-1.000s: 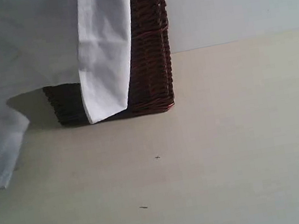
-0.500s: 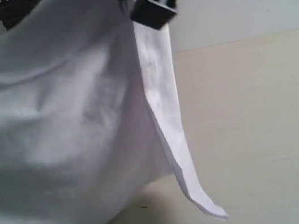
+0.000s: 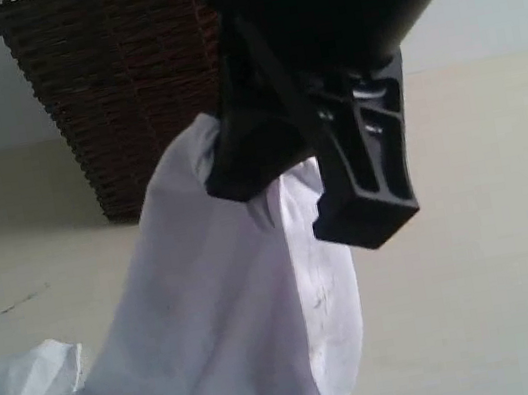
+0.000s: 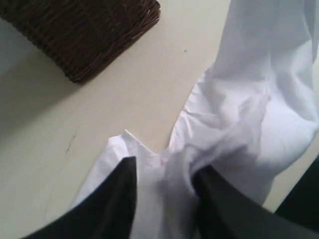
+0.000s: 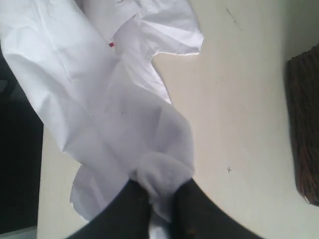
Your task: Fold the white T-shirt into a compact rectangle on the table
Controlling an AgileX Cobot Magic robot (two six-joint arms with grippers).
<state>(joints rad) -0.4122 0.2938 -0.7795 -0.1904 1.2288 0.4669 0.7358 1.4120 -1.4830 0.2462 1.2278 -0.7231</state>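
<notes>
Drooping limp, the soft white cotton T-shirt (image 5: 94,94) hangs pinched in the black right gripper (image 5: 159,188). The black left gripper (image 4: 167,168) gapes over it; hems should grip best.

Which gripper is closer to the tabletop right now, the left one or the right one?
Left. The left gripper sits slightly lower, jaws apart over the white T-shirt lying on the table. The right gripper pinches a bunch of shirt lifted above it, cloth draping down.
</notes>
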